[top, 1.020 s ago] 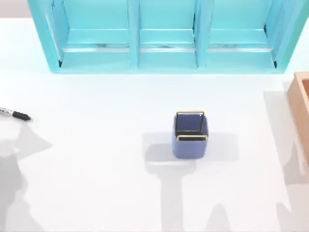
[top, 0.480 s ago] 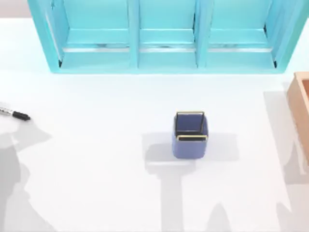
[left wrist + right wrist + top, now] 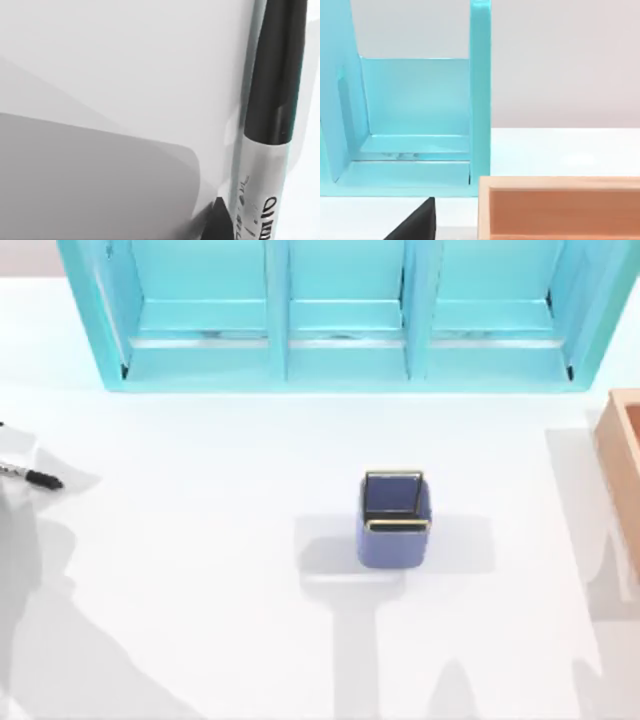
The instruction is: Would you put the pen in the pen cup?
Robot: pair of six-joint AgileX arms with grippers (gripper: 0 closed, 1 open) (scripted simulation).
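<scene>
The pen (image 3: 32, 477) lies flat at the table's far left edge, silvery barrel toward the edge and black cap pointing right. In the left wrist view the pen (image 3: 267, 125) is very close, with a dark part of my left gripper (image 3: 220, 222) right beside its barrel. A tiny dark tip of my left gripper (image 3: 12, 445) shows at the left edge, just behind the pen. The pen cup (image 3: 394, 520), blue-purple with a gold rim, stands upright near the table's middle. A dark part of my right gripper (image 3: 417, 222) shows in the right wrist view, off to the table's right.
A large turquoise shelf unit (image 3: 340, 315) spans the back of the table. An orange-brown wooden box (image 3: 625, 455) sits at the right edge, also close in the right wrist view as the wooden box (image 3: 560, 207). White tabletop lies between pen and cup.
My left arm's shadow has spread right and toward the pen, and a tiny dark tip of the gripper has come in at the left edge. Pen and cup have not moved.
</scene>
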